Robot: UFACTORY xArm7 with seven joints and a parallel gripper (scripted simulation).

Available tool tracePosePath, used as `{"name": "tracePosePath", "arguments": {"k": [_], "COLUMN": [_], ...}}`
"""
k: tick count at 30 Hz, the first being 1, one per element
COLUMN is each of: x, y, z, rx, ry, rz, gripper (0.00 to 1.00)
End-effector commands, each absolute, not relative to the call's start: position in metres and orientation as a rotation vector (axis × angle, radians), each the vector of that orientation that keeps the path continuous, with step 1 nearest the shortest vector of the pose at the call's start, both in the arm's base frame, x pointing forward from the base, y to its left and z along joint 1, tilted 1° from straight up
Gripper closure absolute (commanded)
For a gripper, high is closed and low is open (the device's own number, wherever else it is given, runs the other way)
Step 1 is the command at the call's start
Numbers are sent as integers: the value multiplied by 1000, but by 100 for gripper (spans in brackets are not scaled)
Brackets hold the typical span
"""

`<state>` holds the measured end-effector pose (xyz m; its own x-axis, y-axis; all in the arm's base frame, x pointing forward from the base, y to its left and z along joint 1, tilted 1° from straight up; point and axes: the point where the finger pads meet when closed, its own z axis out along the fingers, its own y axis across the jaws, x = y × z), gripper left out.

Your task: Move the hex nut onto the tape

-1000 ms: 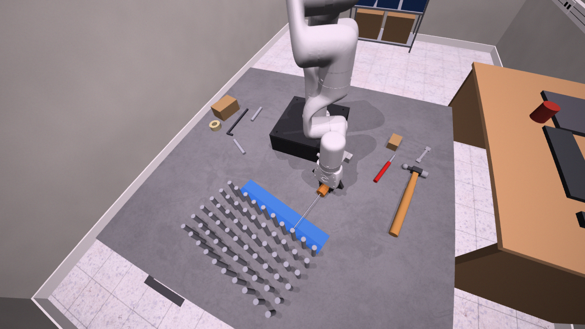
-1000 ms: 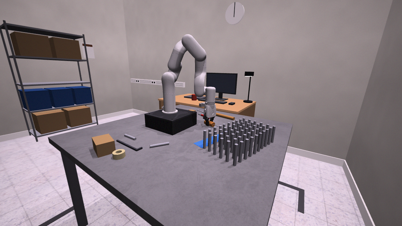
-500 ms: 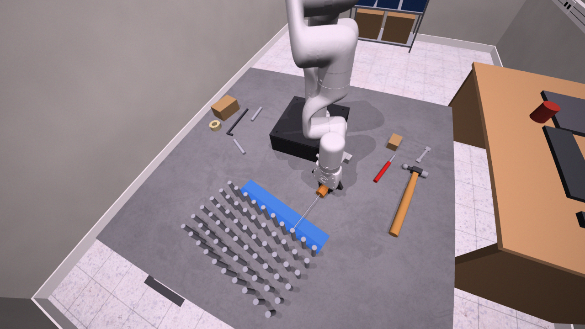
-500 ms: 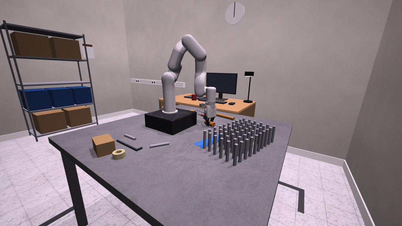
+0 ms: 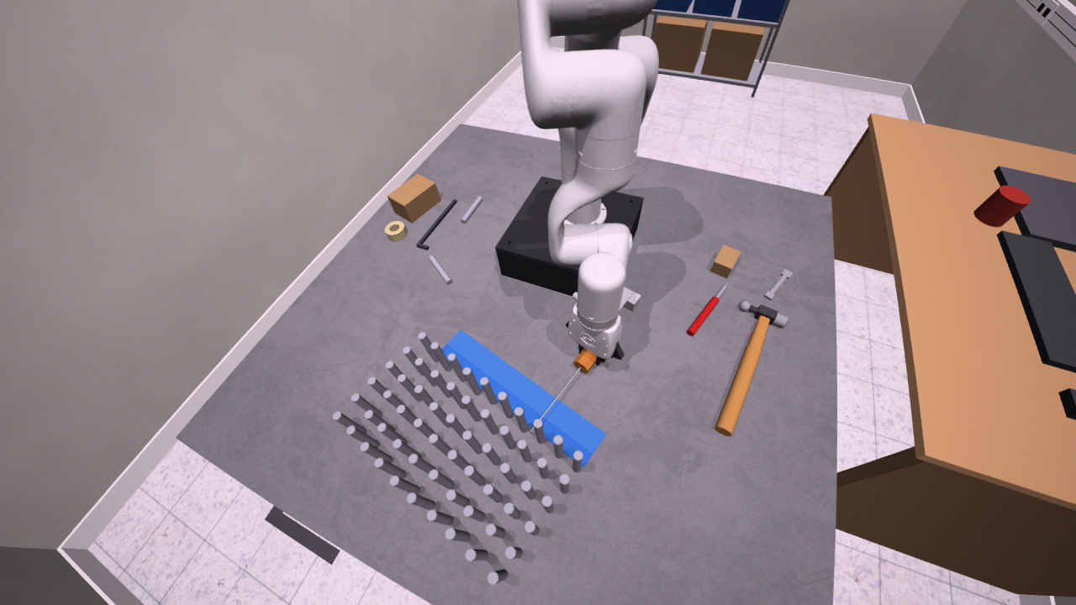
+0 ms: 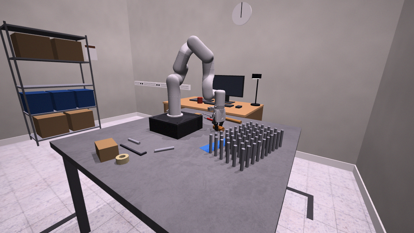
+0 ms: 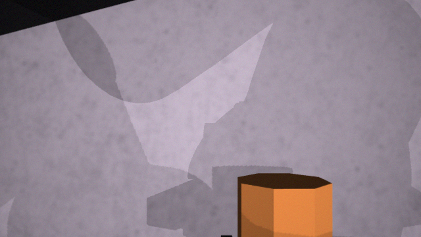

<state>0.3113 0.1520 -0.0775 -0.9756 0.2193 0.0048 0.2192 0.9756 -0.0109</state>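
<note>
Top view: the hook pick points near and left, into the spacers

Nearest are rows of upright, slim grey cylindrical spacers [image 5: 487, 489] [image 6: 242, 159]. The hex nut cannot be made out in any view; by the task, it lies somewhere among them, so its exact bearing from the hook cannot be told. At their far edge, the thin metal shaft [image 5: 560, 396] of the hook pick reaches the first row, its hook too small to see. Beyond that row, the flat blue strip of tape [image 5: 526, 383] [image 6: 206, 148] runs crosswise beneath the shaft. Farther and right, the white-and-black gripper [image 5: 594, 358] [image 6: 218, 126] pinches the faceted orange-brown handle [image 5: 584, 360] [image 6: 219, 127] [image 7: 294, 210]. The pull should probably go far and right, along the shaft, between spacers.

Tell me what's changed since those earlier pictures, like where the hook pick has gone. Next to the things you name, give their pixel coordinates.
The hook pick [image 5: 586, 360] [image 6: 221, 128] [image 7: 296, 210] has slid a little, tip first, across the blue strip [image 5: 526, 387] [image 6: 205, 147] toward the spacers [image 5: 452, 454] [image 6: 242, 159], carried by the arm. Nothing was newly grasped or released; the jaws stay closed on its handle. The spacers still stand, and the strip hasn't moved.
</note>
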Motion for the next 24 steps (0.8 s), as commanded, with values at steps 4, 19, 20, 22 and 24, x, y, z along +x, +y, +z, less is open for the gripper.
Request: {"name": "tracePosePath", "arguments": {"k": [4, 19, 20, 22, 24], "x": [328, 374, 378, 384, 390], "y": [149, 139, 138, 137, 135], "z": [-77, -77, -77, -77, -77], "rx": [-346, -346, -346, -346, -346], "ry": [-3118, -3118, -3118, -3118, -3118], "rz": [13, 13, 13, 13, 13], "gripper": [100, 100, 100, 100, 100]}}
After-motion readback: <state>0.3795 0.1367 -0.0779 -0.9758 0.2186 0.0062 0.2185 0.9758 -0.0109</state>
